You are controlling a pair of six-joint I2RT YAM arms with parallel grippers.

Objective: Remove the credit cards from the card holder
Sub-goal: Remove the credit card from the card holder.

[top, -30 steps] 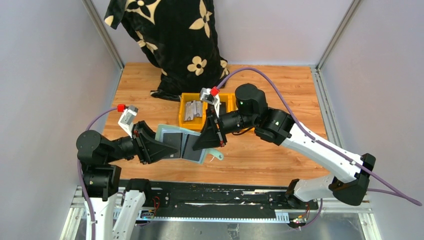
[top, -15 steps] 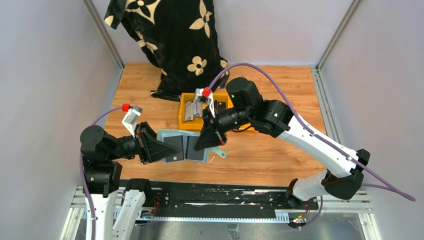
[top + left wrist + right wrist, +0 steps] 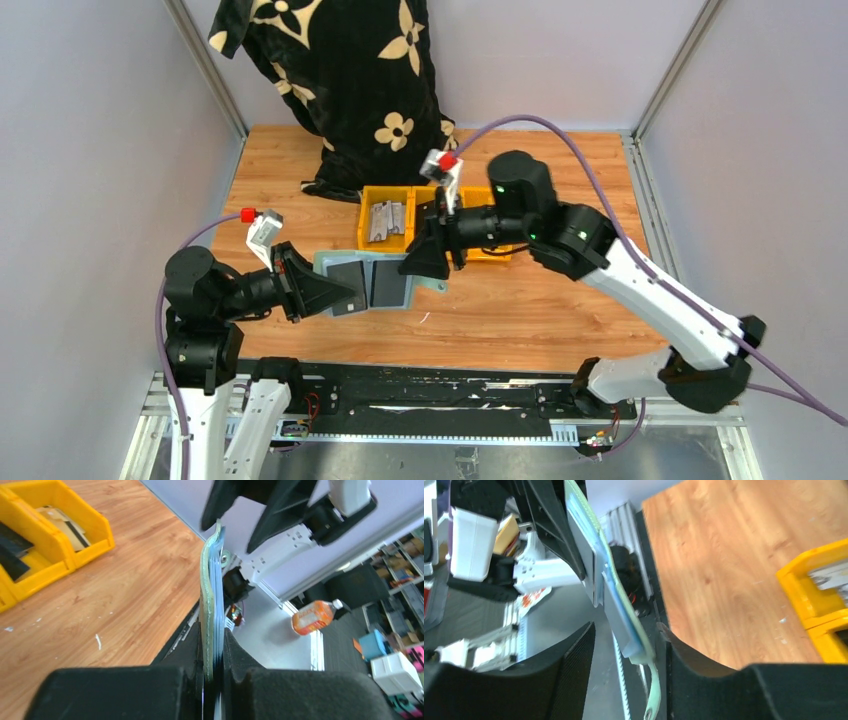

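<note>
my left gripper (image 3: 212, 645) is clamped hard on the near edge of the card holder (image 3: 210, 575). the squeeze got tighter in the last half second. the pads pinch the green cover and the blue-grey inside together, and nothing is slipping that i can see.

my right gripper (image 3: 626, 630) has just let go. a second ago it was clenched on the holder's far end. now its jaws stand apart on either side of that end, with a gap on both sides, and the arm has pulled back toward the yellow bins (image 3: 363, 232).

so the holder is carried by the left side alone. it's spread open, held off the table (image 3: 520, 310), in front of the bins, with the snap tab (image 3: 438, 288) hanging at the right end.

two dark credit cards (image 3: 349, 275) still sit in the pockets, so nothing is out yet.

my read: this is a hand-off. left anchors and right is free to re-grip. next comes a pinch on one card edge only, not the cover. the risk is the holder pivoting in a single-sided grip when right pulls.
</note>
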